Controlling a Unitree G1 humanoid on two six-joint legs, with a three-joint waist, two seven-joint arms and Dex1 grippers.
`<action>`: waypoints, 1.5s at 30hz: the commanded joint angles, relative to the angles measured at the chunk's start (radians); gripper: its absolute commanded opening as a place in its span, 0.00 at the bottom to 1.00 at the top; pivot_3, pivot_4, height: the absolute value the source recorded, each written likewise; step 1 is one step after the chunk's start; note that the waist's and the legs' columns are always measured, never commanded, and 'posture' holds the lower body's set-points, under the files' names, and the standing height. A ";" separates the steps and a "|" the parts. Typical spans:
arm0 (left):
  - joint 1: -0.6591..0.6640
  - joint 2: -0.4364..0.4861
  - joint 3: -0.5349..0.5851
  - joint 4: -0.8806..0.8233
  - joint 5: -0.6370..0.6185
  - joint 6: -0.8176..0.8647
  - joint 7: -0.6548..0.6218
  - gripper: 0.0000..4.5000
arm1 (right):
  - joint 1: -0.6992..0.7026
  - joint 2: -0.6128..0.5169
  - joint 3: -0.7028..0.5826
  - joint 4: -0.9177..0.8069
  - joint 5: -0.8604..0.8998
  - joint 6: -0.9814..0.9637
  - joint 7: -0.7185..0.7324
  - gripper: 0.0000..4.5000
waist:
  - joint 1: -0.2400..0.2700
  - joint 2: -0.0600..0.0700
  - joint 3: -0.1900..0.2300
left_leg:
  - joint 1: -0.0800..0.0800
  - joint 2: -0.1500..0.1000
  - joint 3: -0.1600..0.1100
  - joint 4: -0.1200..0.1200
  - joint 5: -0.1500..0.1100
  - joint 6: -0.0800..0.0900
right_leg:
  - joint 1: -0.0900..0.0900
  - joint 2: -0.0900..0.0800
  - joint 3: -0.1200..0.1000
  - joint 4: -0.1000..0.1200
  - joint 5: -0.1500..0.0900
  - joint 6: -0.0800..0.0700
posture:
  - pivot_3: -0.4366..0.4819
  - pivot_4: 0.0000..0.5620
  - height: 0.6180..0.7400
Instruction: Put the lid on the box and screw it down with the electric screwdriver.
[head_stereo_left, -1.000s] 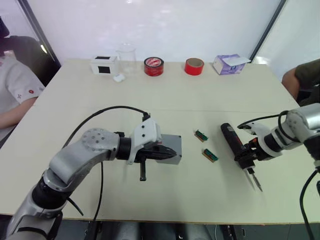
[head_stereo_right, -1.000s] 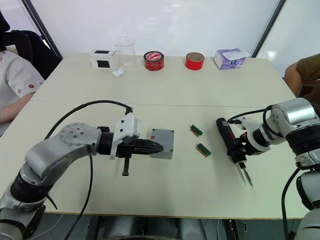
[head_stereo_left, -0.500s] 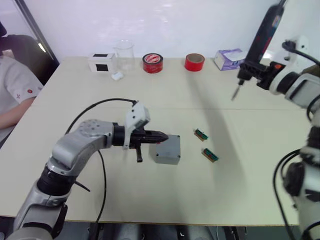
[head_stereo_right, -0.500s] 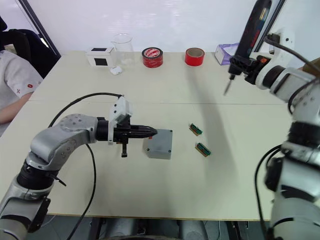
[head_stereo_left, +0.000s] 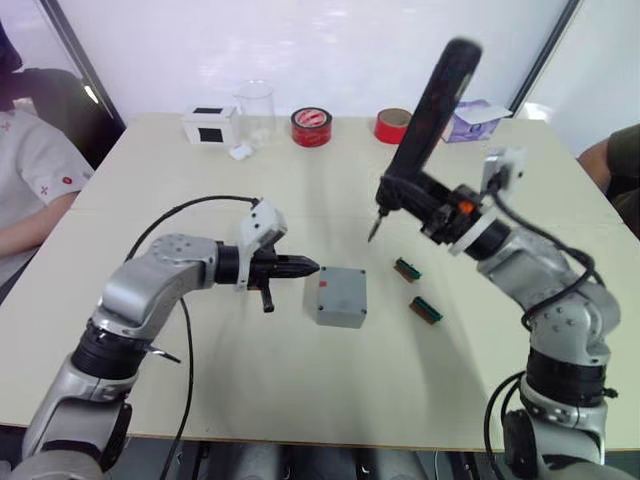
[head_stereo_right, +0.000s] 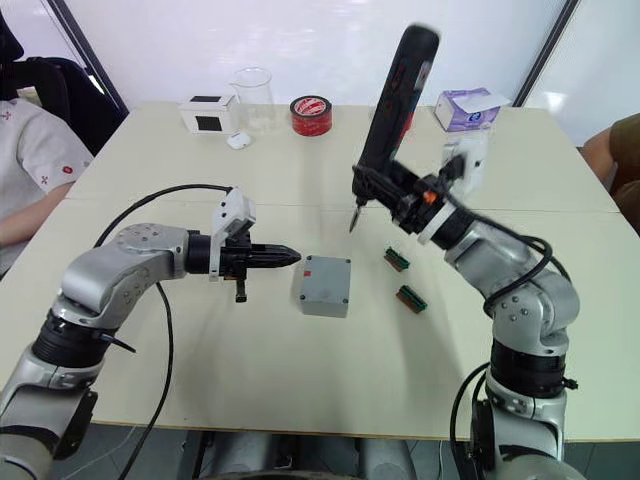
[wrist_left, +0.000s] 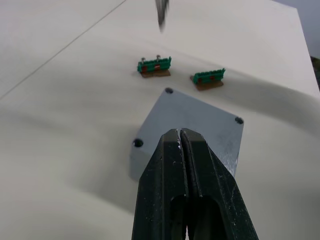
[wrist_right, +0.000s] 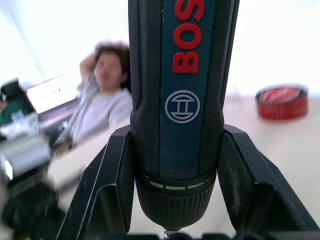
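The right claw (wrist_right: 172, 200) is clamped around the black cylindrical electric screwdriver with red lettering (head_stereo_right: 390, 95), holding it up in the air over the middle of the pale tabletop (head_stereo_right: 300, 390). The tool's long axis runs steeply, tilted from upright: its butt end points up and away toward the far edge, and its thin metal bit (head_stereo_right: 354, 218) points down toward the tabletop, hanging above and beyond the box, clear of it.

The small grey cast-metal square box (head_stereo_right: 325, 286) sits flat on the tabletop near the centre, with the flat grey metal lid (wrist_left: 200, 127) lying on top of it, corner screw holes showing. I cannot tell whether any screws are in them.

The left claw (wrist_left: 181, 137) has its two black fingers pressed together, holding nothing. It lies level, pointing at the box from the robot's left, its tip just beside the box edge; touching or not, I cannot tell.

Two small green screw holders (head_stereo_right: 397, 260) (head_stereo_right: 411, 298) lie on the robot's right of the box, apart from it. Along the far edge stand a white box with a black square (head_stereo_right: 207, 115), a clear glass beaker (head_stereo_right: 253, 98), a dark red tape roll (head_stereo_right: 312, 112) and a purple tissue pack (head_stereo_right: 467, 108). A person in a white shirt (head_stereo_right: 30, 160) sits at the left.
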 joint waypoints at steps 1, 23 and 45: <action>-0.020 -0.015 -0.056 -0.010 0.046 -0.033 -0.022 0.00 | -0.005 -0.002 0.036 -0.052 -0.034 -0.076 0.029 0.38 | -0.003 0.000 0.000 | 0.000 0.000 0.000 0.000 0.000 0.000 | 0.000 0.000 0.000 0.000 0.000 0.000 | 0.48 0.27 1.00; 0.008 -0.048 -0.146 0.060 0.196 -0.124 -0.062 0.00 | 0.049 0.002 0.117 -0.031 -0.139 -0.154 0.021 0.38 | 0.001 0.000 0.000 | 0.001 0.001 -0.001 0.000 0.000 0.000 | 0.000 0.002 0.000 0.001 0.000 0.000 | 0.48 0.27 1.00; -0.006 -0.056 -0.184 0.105 0.268 -0.176 -0.084 0.00 | 0.136 -0.009 0.231 0.027 -0.254 -0.200 0.067 0.38 | 0.000 -0.002 -0.002 | 0.004 0.001 0.000 0.000 0.000 0.000 | 0.004 0.002 0.000 0.001 0.000 0.000 | 0.48 0.27 1.00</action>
